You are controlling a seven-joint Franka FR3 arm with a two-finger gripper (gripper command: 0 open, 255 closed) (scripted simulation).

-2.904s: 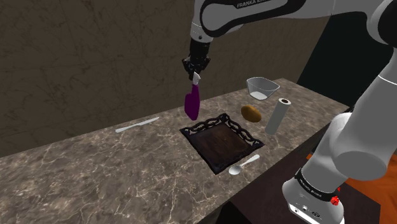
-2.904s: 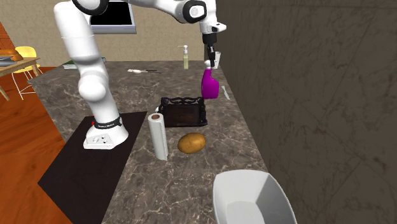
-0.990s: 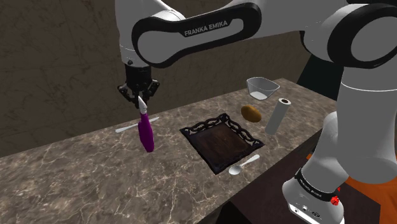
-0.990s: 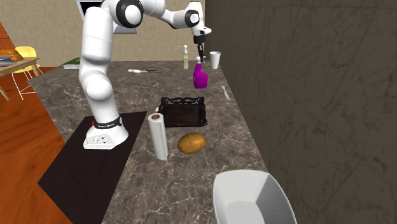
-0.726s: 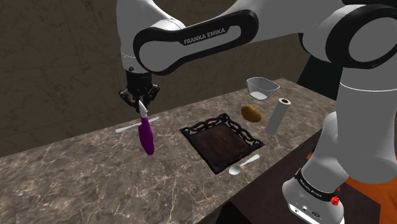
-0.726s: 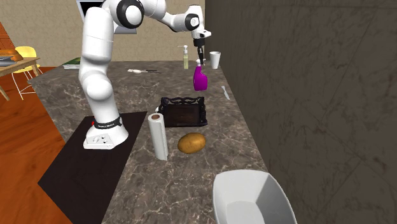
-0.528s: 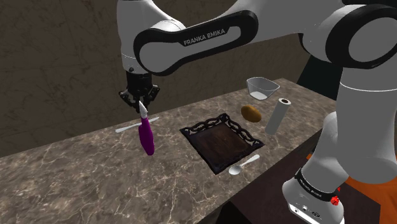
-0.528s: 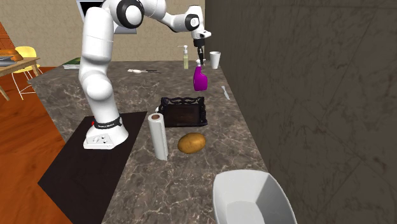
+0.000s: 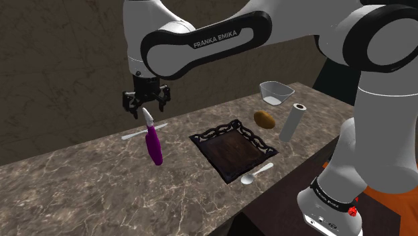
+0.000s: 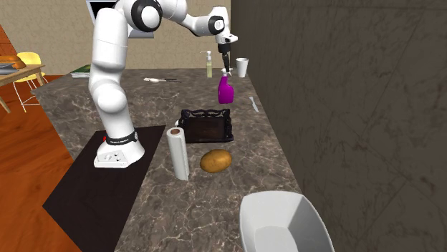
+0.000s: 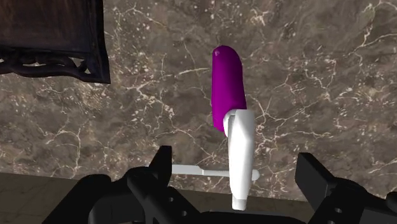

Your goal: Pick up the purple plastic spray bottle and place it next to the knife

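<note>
the placing step looks to be at its end: the hand (image 9: pixel 146 102) is spread wide above the purple spray bottle (image 9: pixel 154 142), its fingers (image 11: pixel 162 167) standing clear on either side of the white sprayer head (image 11: pixel 240 149) and touching nothing. the bottle stands on the table (image 9: pixel 80 181) just in front of the knife (image 9: pixel 132 135), very close to it. its long axis runs nearly upright with a slight lean, base down and sprayer head pointing up toward the hand. the next move, i judge, calls for a straight lift away without clipping the head, since a leaning bottle could topple.
</note>
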